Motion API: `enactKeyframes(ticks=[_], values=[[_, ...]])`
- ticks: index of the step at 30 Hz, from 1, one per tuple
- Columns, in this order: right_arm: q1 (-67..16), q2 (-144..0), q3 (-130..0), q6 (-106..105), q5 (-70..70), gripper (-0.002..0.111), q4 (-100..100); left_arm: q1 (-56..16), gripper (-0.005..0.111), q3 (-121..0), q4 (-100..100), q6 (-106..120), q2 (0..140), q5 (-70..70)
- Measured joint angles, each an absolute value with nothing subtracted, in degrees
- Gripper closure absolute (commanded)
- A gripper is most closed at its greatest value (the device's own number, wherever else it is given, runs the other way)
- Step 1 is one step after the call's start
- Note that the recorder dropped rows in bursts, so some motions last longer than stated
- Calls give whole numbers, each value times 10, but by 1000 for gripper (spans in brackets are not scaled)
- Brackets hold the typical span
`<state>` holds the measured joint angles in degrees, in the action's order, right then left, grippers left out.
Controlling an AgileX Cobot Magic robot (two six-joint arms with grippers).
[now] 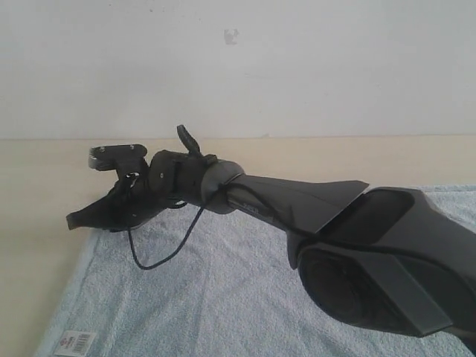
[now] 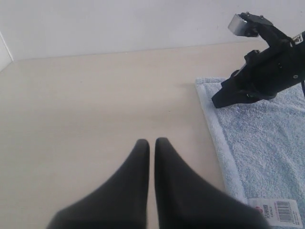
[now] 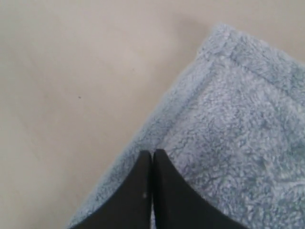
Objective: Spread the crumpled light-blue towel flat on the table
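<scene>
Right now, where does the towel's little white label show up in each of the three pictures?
Exterior view: the label sits at the bottom left, on the towel's near corner.
Left wrist view: the label lies on the towel corner closest to the left end effector.
Right wrist view: not in it.
Shared landmark: the right end effector, over the towel's hemmed edge near the opposite corner, shows in all three.

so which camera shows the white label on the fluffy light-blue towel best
Left wrist view: the small white label lies close, barcode visible. The exterior view shows it smaller, near the frame's edge. The right wrist view misses it.
</scene>
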<state>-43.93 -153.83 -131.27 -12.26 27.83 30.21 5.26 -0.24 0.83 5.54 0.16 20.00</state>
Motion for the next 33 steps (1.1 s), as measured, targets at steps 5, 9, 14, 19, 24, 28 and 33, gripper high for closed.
enactKeyframes(ticks=[5,9,14,19,24,28,33], values=[[-439,-1520,-1313,-128,294,109,306,53,103,-2,8,55,2,200],[-439,-1462,-1313,-118,363,109,260,53,103,-2,8,55,2,200],[-441,-1390,-1314,-41,509,109,83,53,103,-2,8,55,2,200],[-455,-1360,-1302,-22,639,109,-10,53,103,-2,8,55,2,200],[-477,-1311,-1251,-4,620,109,-27,53,103,-2,8,55,2,200],[-490,-1256,-1174,27,553,109,-48,53,103,-2,8,55,2,200],[-498,-1170,-1006,107,466,109,-168,53,103,-2,8,55,2,200]])
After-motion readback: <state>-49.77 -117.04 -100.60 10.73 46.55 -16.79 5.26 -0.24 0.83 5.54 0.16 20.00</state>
